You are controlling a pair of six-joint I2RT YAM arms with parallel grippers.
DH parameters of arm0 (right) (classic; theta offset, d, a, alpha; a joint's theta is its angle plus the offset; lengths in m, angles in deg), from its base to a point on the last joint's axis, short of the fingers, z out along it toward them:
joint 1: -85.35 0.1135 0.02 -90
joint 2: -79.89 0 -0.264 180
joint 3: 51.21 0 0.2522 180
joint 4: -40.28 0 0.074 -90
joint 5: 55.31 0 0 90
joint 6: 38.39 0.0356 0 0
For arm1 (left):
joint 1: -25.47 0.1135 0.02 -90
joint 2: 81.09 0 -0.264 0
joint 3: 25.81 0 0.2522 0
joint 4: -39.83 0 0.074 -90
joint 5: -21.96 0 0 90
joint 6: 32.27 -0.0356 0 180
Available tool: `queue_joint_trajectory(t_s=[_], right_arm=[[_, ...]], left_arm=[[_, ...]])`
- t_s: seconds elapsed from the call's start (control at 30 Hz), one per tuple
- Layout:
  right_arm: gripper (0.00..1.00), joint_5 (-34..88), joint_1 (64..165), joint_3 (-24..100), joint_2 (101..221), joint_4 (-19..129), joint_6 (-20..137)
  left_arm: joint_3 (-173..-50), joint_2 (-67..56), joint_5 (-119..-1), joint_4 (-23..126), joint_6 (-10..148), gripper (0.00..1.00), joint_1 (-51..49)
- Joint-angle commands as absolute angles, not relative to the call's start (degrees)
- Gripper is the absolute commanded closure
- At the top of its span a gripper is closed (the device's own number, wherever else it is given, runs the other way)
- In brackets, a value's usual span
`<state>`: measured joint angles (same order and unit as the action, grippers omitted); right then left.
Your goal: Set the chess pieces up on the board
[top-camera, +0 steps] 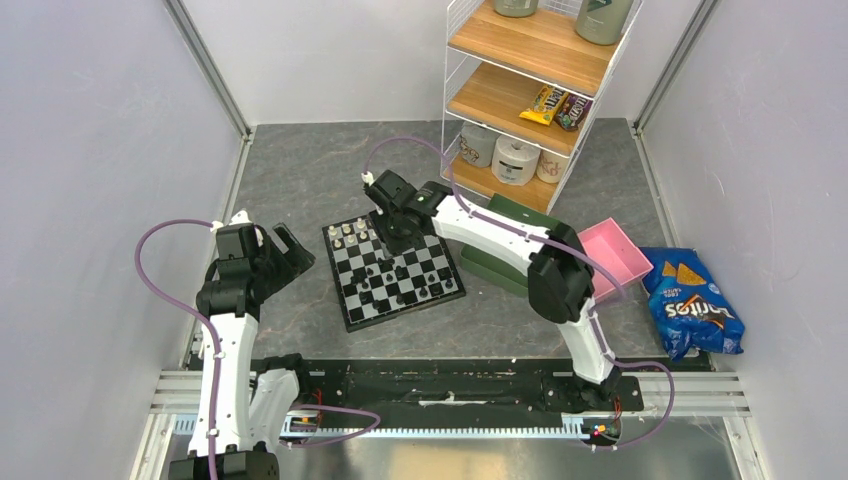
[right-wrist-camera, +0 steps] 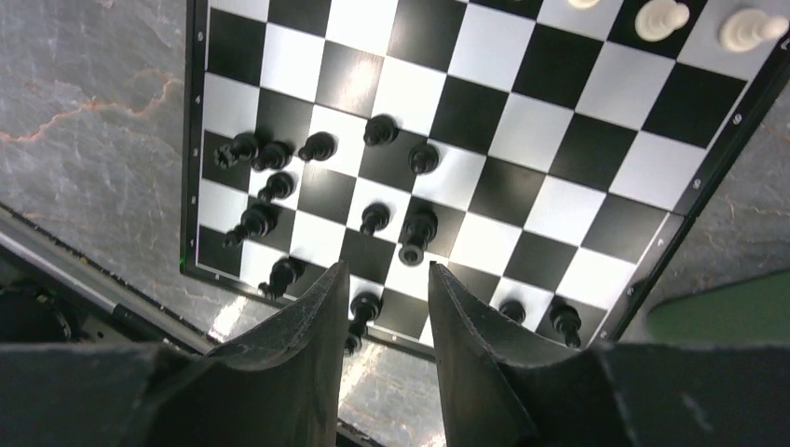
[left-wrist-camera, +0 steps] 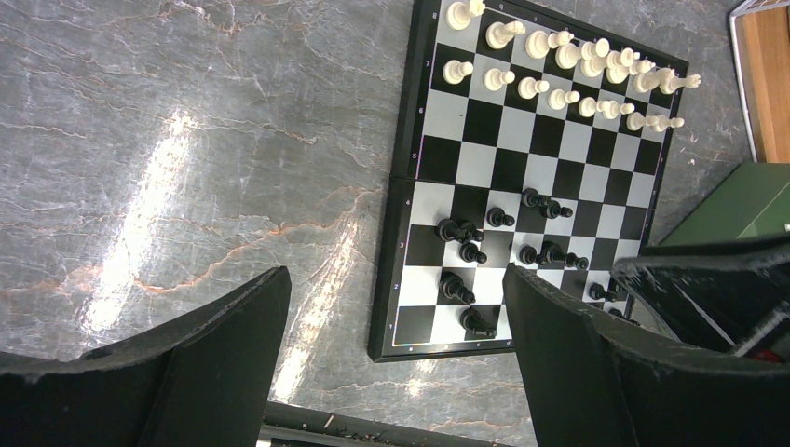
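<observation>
Cream-white pieces (left-wrist-camera: 562, 97) fill two neat rows on the board (left-wrist-camera: 494, 168); black pieces (right-wrist-camera: 417, 223) lie scattered; right gripper (right-wrist-camera: 387, 270) hovers above them narrowly parted, left gripper (left-wrist-camera: 396, 275) gapes wide

- table (left-wrist-camera: 186, 140): grey marble-look top, polished, with bright streaks of glare
- board (left-wrist-camera: 480, 163): smooth, glossy black and white squares inside a dark satin border
- white pieces (left-wrist-camera: 536, 88): cream, smooth, plastic-looking, with a faint sheen
- black pieces (left-wrist-camera: 456, 231): shiny, with small highlights
- left gripper (left-wrist-camera: 396, 272): matt black fingers (left-wrist-camera: 214, 363) with rough, grainy edges
- shelf (top-camera: 520, 45) at the far right corner: pale wood boards, white-coated wire frame
- chip bag (top-camera: 695, 315) by the right edge: crinkled glossy foil
- rail (top-camera: 690, 392) along the near edge: bare brushed metal
</observation>
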<state>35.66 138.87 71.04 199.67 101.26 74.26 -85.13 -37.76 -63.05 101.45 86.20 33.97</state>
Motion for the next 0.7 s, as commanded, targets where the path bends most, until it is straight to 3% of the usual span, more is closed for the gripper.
queue_joint_trajectory(t_s=[0.0, 0.67], right_arm=[[0.56, 36.7, 139.1, 77.6, 204.3, 103.3, 71.9], [0.62, 36.6, 137.5, 86.8, 215.1, 106.3, 69.7]], left_arm=[[-85.1, -38.2, -62.6, 99.7, 87.2, 0.09, 33.9], [-85.1, -37.9, -62.5, 99.7, 87.1, 0.09, 33.9]])
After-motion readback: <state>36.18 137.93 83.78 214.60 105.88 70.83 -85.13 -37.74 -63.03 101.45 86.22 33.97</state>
